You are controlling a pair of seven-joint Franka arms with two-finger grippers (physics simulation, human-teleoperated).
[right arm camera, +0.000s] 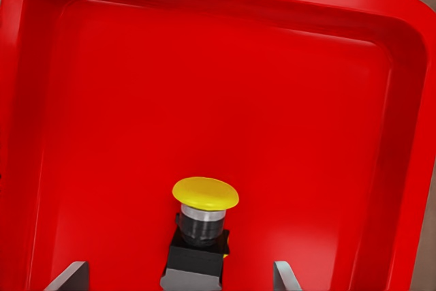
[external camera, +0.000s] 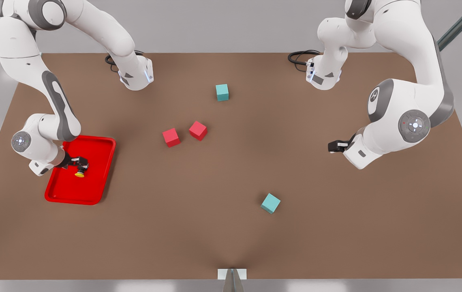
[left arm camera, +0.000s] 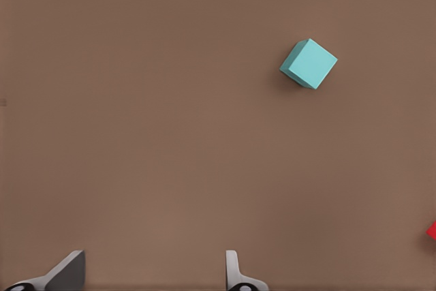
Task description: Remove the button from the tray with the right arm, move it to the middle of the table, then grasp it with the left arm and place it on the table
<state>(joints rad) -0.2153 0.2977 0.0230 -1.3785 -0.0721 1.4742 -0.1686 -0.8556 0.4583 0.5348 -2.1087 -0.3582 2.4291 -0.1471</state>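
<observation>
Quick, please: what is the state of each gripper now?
Right gripper: open around the button in the tray, not yet closed.
Left gripper: open, empty, above the table.

Two red cubes (external camera: 185, 134), two teal cubes (external camera: 270, 203)

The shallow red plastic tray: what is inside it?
Inside the shallow red plastic tray lies the small black push-button with a round yellow cap, between the open fingers of the right gripper. The button's underside is hidden.
</observation>
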